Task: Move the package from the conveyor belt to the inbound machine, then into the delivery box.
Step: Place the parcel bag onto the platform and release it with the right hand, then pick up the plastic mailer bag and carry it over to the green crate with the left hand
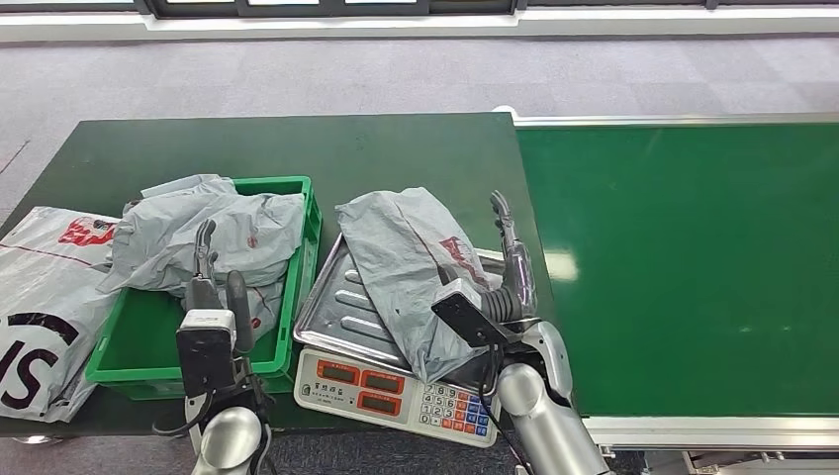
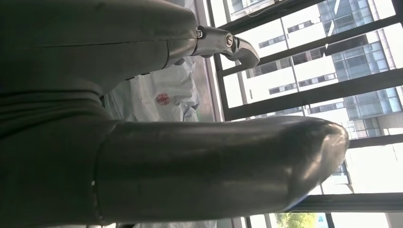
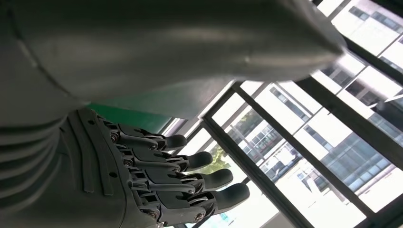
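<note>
Package (image 1: 408,267) lies on the scale tray (image 1: 331,317); right hand (image 1: 510,267) beside it, fingers straight, empty; left hand (image 1: 213,287) raised, empty

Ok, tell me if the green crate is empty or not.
Not empty: the green crate holds a crumpled grey mailer bag, bunched over its far end.

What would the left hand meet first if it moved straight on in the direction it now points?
Probably nothing near: the left hand points over the grey package in the green box, towards the windows, though the depth is uncertain.
</note>
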{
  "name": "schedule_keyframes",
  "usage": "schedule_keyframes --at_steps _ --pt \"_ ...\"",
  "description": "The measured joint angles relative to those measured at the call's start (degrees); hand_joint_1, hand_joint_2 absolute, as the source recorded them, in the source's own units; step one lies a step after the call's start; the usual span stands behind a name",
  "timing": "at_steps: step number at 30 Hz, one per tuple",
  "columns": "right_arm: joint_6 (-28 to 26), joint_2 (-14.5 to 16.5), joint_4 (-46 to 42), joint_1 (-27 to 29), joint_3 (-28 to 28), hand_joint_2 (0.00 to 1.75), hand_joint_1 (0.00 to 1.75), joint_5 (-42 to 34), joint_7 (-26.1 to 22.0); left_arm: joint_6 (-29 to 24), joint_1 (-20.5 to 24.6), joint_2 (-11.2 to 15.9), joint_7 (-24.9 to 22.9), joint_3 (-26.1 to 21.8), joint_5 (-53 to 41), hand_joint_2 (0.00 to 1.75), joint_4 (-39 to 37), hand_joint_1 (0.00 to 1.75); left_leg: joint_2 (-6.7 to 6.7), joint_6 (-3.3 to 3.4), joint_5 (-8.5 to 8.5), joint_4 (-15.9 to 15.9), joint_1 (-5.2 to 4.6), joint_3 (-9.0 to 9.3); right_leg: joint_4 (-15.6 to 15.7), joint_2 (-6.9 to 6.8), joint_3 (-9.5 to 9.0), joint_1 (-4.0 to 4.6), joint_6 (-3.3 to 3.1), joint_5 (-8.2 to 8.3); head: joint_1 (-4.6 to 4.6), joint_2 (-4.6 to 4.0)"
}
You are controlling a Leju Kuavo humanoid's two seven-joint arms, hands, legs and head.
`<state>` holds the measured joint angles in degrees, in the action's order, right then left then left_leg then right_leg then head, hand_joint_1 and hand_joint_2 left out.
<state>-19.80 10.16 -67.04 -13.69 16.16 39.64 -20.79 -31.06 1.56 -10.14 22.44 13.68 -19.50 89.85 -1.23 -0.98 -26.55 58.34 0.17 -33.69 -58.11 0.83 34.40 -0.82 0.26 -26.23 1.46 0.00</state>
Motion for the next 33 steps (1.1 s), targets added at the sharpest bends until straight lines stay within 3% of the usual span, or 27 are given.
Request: schedule_keyframes --at_steps 12,16,21,25,28,33 --pt "1.9 -0.7 -8.8 3.8 -0.3 0.00 0.00 -1.1 -0.3 -0.4 -1.4 -0.1 0.6 0.0 -0.3 0.00 1.6 0.00 0.02 0.00 -0.01 0.0 0.00 0.00 0.0 0.01 0.00 0.00 0.00 0.00 0.00 0.00" --pt "2.1 -0.9 -10.4 4.6 -0.3 1.75 0.00 -1.8 -1.0 0.4 -1.6 -0.2 0.8 0.0 0.9 0.00 1.9 0.00 0.01 -0.01 0.00 0.0 0.00 0.01 0.0 0.00 0.00 0.00 0.00 0.00 0.00 0.00" --pt "1.6 -1.3 -17.3 8.4 -0.3 1.75 0.00 -5.0 -4.8 7.6 -1.3 0.0 0.0 0.5 1.7 0.00 2.8 0.00 -0.04 0.01 -0.02 0.0 0.00 -0.02 0.0 -0.03 0.03 0.00 0.00 -0.01 0.00 0.00" --pt "0.7 -1.7 -22.9 10.5 0.0 1.75 0.00 -7.1 -9.1 19.9 2.6 0.8 -4.9 4.5 -9.2 1.75 -0.5 0.00 -0.02 0.05 -0.05 0.0 -0.04 -0.02 0.0 -0.04 0.04 -0.04 0.01 -0.01 0.00 0.00" --pt "0.1 -1.9 -25.1 11.4 0.7 1.75 0.00 -7.7 -11.1 25.2 7.7 0.9 -5.6 7.5 -13.1 1.75 -7.7 0.00 0.03 0.08 -0.02 0.0 -0.08 0.01 0.0 -0.01 0.04 -0.07 0.06 0.04 0.00 0.00" --pt "0.5 -2.3 -28.5 12.2 1.0 1.75 0.00 -8.3 -12.2 28.8 17.6 -0.1 -2.9 11.8 -13.2 1.75 -24.5 0.00 0.04 0.09 0.08 0.0 -0.09 0.01 0.0 0.00 0.02 -0.08 0.06 0.19 0.00 0.00"
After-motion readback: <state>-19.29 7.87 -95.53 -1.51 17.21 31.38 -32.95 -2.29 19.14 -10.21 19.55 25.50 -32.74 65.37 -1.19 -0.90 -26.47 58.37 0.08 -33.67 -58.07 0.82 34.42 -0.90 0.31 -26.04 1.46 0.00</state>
